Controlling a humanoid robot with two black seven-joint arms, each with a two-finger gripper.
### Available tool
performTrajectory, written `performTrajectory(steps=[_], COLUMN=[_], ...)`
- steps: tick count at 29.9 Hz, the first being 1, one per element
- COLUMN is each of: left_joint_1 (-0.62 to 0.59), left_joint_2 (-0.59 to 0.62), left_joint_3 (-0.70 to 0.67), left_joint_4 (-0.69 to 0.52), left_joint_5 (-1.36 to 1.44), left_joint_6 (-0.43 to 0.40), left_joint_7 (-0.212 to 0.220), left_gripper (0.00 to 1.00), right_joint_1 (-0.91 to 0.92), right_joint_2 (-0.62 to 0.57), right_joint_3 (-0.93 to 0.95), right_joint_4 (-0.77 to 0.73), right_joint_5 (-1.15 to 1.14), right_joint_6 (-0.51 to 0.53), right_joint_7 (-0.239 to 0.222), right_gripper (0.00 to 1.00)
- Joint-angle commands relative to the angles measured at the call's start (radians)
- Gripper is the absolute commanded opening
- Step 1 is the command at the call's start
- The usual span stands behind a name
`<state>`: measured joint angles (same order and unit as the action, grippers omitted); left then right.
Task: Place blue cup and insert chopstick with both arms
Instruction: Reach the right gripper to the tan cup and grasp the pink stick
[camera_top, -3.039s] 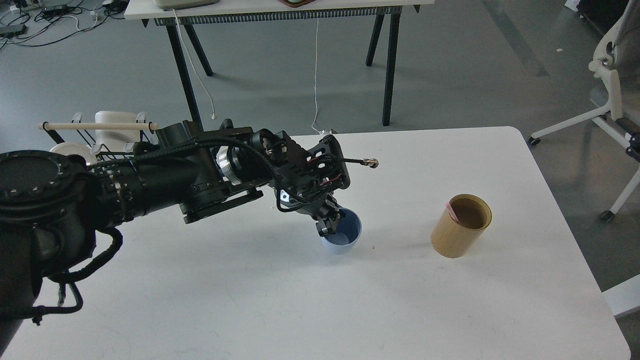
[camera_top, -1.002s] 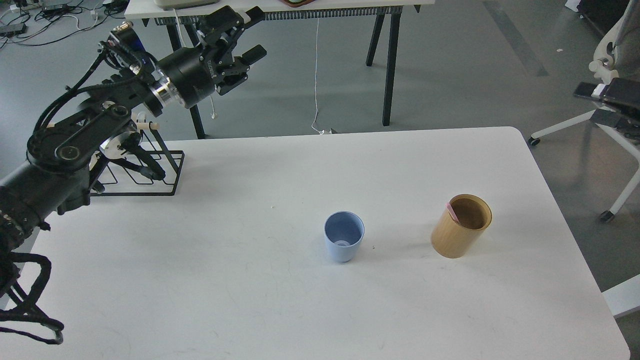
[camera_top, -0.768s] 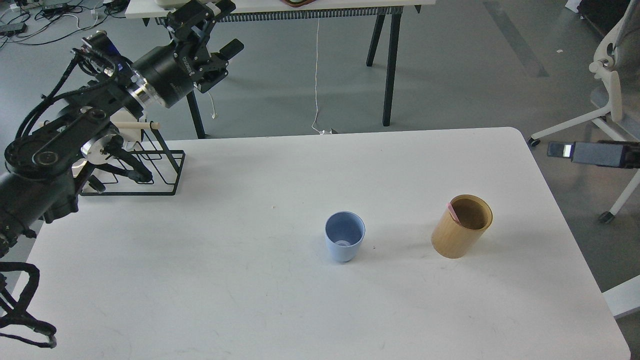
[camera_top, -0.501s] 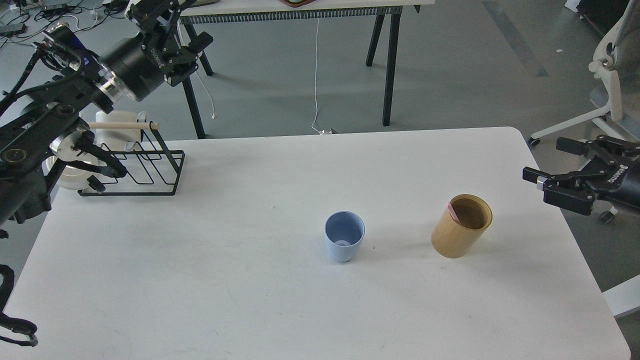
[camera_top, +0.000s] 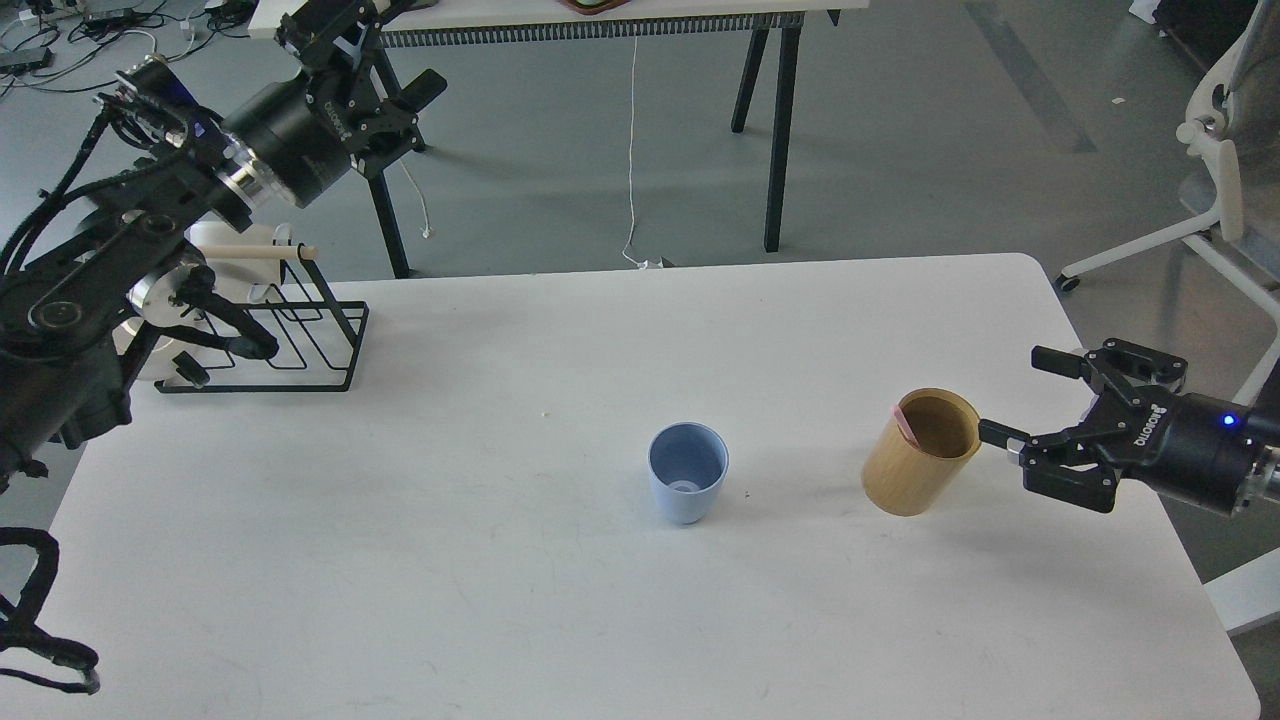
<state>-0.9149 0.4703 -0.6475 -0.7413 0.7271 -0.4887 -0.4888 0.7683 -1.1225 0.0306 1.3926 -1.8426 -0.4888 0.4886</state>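
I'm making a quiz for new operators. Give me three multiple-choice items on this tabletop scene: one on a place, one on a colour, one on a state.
1. Where is the pink chopstick?
A. In the blue cup
B. In the wooden holder
C. Flat on the table

2. What colour is the cup at the middle of the table?
A. Pale blue
B. Red
C. Green

3. How is the right gripper?
A. Shut on the cup
B. Open, beside the wooden holder
C. Out of view

Answers:
1 B, its pink tip leans on the holder's inner rim.
2 A, pale blue outside, darker inside.
3 B, its fingers are spread, right of the holder, holding nothing.
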Motion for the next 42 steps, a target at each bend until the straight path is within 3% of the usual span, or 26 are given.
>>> performTrajectory(steps=[1, 8, 18, 42], left_joint_1=[0.013, 0.028, 0.053, 0.068], left_joint_2=[-0.001, -0.006, -0.006, -0.006], left_joint_3=[0.0, 0.0, 0.0, 0.0], left_joint_4=[0.007, 0.017, 0.03, 0.033], left_joint_5=[-0.001, -0.001, -0.02, -0.02], left_joint_6=[0.0, 0.0, 0.0, 0.0], left_joint_7=[0.0, 0.0, 0.0, 0.0], left_gripper=[0.99, 0.99, 0.99, 0.99], right_joint_1=[-0.004, -0.032, -0.03, -0.029], right_joint_2=[0.055, 0.185, 0.285, 0.28], right_joint_3=[-0.003, -0.001, -0.001, 0.009], right_joint_4=[-0.044, -0.121, -0.178, -0.172], right_joint_5=[-0.003, -0.003, -0.001, 0.006], right_joint_6=[0.0, 0.0, 0.0, 0.0], right_joint_7=[0.0, 0.0, 0.0, 0.0], right_gripper=[0.92, 0.9, 0.69, 0.22])
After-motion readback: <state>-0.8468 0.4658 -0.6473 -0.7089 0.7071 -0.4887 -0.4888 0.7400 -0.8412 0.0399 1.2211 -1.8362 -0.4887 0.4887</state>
